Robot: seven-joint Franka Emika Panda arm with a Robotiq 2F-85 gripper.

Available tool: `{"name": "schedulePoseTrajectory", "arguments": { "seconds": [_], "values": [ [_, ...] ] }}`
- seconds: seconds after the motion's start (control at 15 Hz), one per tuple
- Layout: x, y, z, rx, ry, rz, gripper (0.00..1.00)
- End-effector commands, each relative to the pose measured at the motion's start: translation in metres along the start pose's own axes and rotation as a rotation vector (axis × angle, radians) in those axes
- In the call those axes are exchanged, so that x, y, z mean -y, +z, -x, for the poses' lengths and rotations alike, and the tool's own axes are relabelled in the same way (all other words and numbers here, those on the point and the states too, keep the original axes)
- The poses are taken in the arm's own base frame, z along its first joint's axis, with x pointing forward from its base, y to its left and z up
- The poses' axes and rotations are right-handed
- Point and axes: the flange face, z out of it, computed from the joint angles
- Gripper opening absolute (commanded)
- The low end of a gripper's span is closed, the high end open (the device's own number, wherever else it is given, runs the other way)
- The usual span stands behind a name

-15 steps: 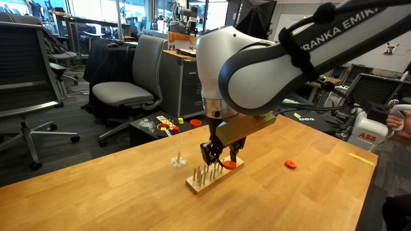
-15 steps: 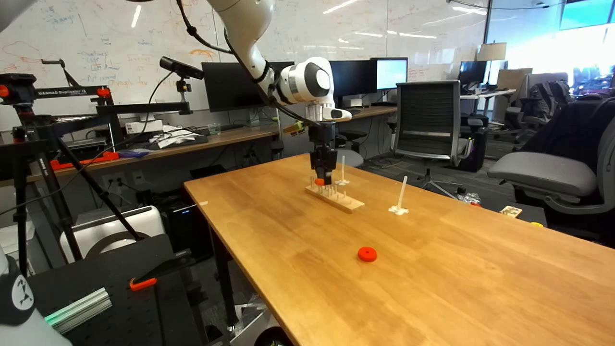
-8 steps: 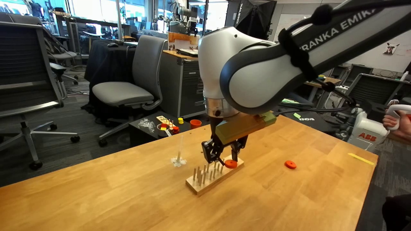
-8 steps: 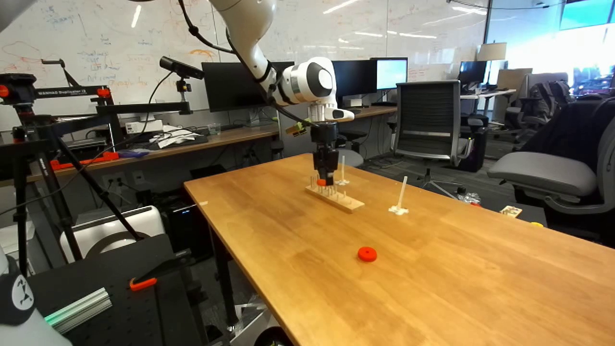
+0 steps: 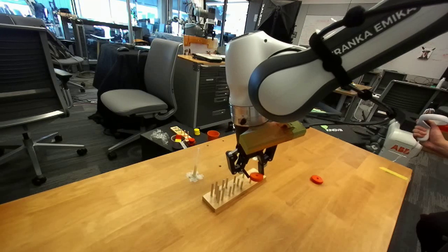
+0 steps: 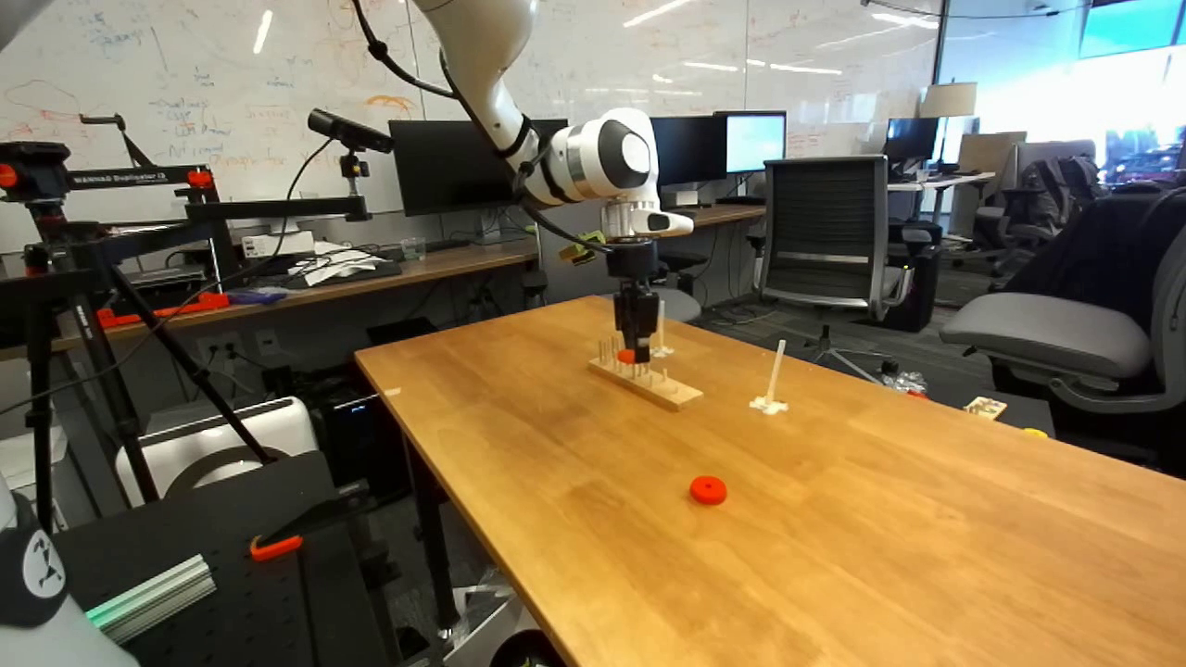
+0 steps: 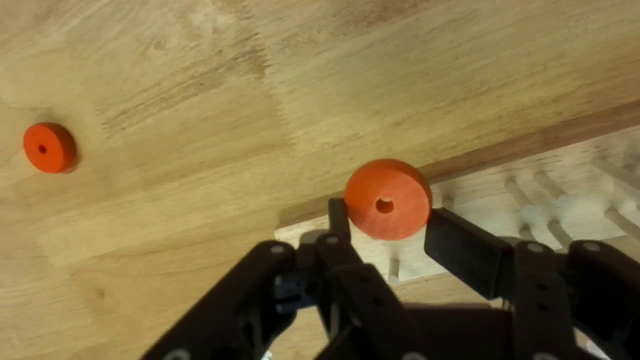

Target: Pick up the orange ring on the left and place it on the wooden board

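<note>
My gripper (image 7: 388, 217) is shut on an orange ring (image 7: 402, 212), one finger at each side of its rim. The ring is flat, with a small hole that shows pale wood through it. It hangs over one end of the wooden board (image 7: 475, 200), which bears several thin upright pegs. In both exterior views the held ring (image 5: 256, 177) (image 6: 626, 356) is close above the board (image 5: 227, 205) (image 6: 681, 398), near the pegs. Whether it touches a peg is hidden. A second orange ring (image 5: 316, 179) lies flat on the table, also in view (image 6: 708, 491) (image 7: 56, 150).
A thin upright stick on a taped base (image 5: 195, 171) stands beside the board; it also shows in the other angle (image 6: 776, 375). Another such stick (image 6: 662, 324) stands behind the gripper. Yellow tape (image 5: 393, 173) marks the wooden table (image 5: 140, 217) near its edge. A hand (image 5: 435, 134) holds a white controller.
My gripper, with the ring held, has moved along the board toward one end, rightward in both exterior views. The board and the second ring have not moved.
</note>
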Motion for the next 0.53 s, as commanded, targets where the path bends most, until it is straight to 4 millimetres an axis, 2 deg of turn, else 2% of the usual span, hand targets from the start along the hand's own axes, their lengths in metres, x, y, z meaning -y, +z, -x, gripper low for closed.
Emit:
{"name": "schedulePoseTrajectory", "arguments": {
  "seconds": [0.0,0.47],
  "values": [
    [-0.019,-0.0075,0.0069,-0.013,0.052,-0.018,0.19],
    [-0.0175,-0.0117,0.012,-0.019,0.051,-0.008,0.19]
  ]
}}
